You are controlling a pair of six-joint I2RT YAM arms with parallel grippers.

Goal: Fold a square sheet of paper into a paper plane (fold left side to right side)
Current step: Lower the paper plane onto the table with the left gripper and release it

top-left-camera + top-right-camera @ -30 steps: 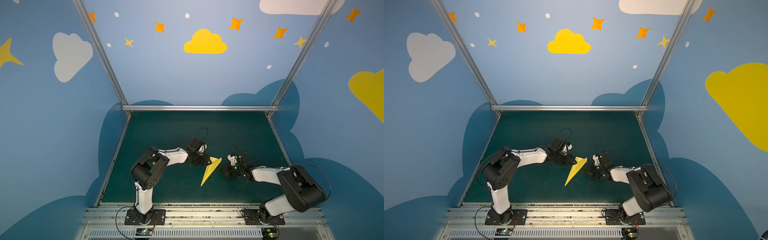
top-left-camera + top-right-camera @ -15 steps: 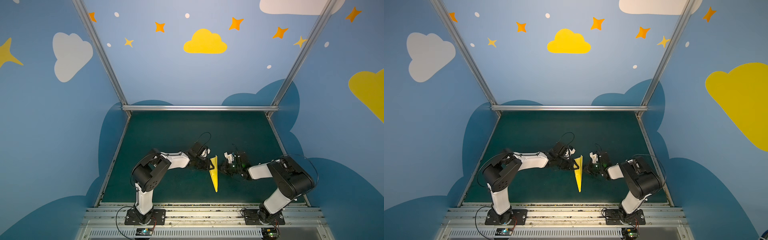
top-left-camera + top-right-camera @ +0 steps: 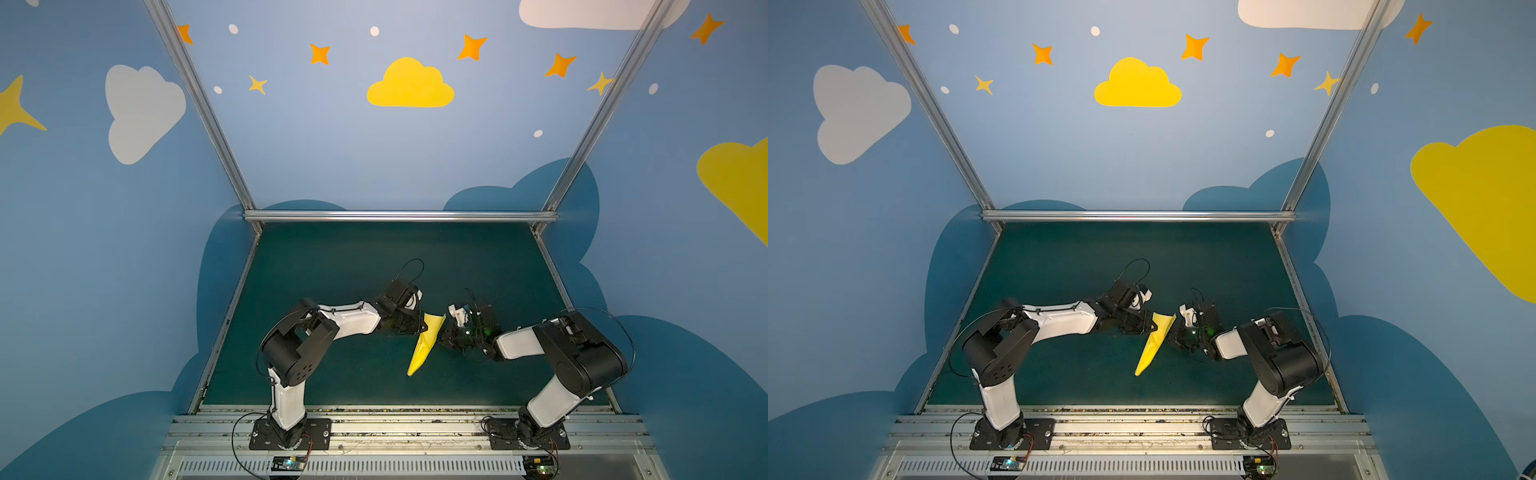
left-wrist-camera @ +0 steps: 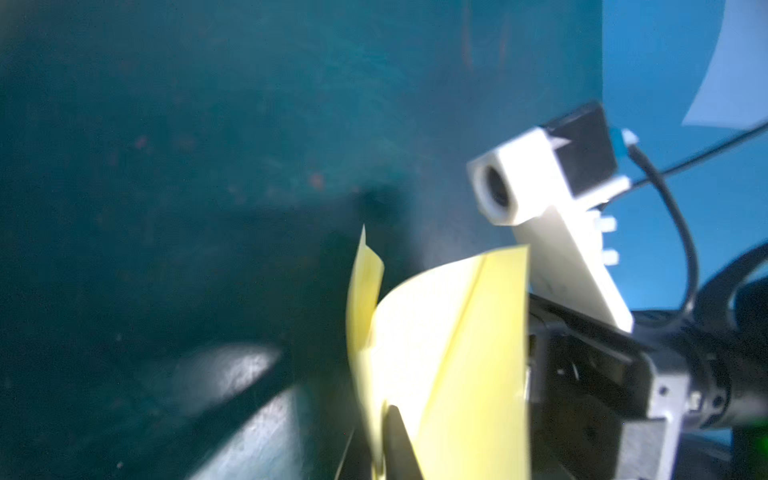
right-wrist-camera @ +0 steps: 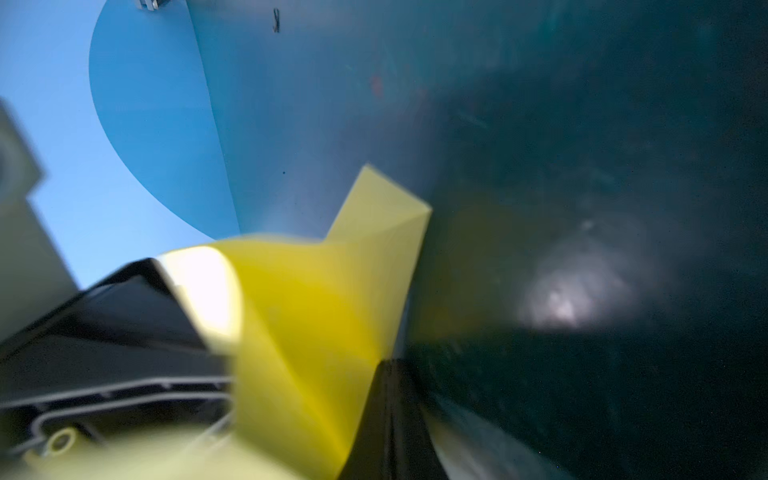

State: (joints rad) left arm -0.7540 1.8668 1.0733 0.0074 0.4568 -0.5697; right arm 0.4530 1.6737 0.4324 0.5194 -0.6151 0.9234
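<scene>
The square sheet of paper is folded into a slim pale yellow paper plane [image 3: 424,347] [image 3: 1153,345] near the middle of the green mat. Its wide tail sits between the two grippers and its nose points toward the front left. My left gripper [image 3: 420,328] [image 3: 1151,328] is shut on the plane's left tail edge; in the left wrist view a dark fingertip [image 4: 397,436] presses the paper plane [image 4: 449,353]. My right gripper [image 3: 443,338] [image 3: 1170,338] is shut and empty next to the right tail edge, with the paper plane [image 5: 316,311] beside its finger [image 5: 390,407].
The green mat [image 3: 332,270] is walled by blue panels, with a metal rail [image 3: 399,216] at the back. The right arm's white wrist camera [image 4: 523,178] hangs close by the left gripper. Both arm bases stand on the front rail [image 3: 415,432].
My left gripper has closed onto the plane's tail. The plane's nose swung from front left to straight front and back to front left. The right forearm shifted.
</scene>
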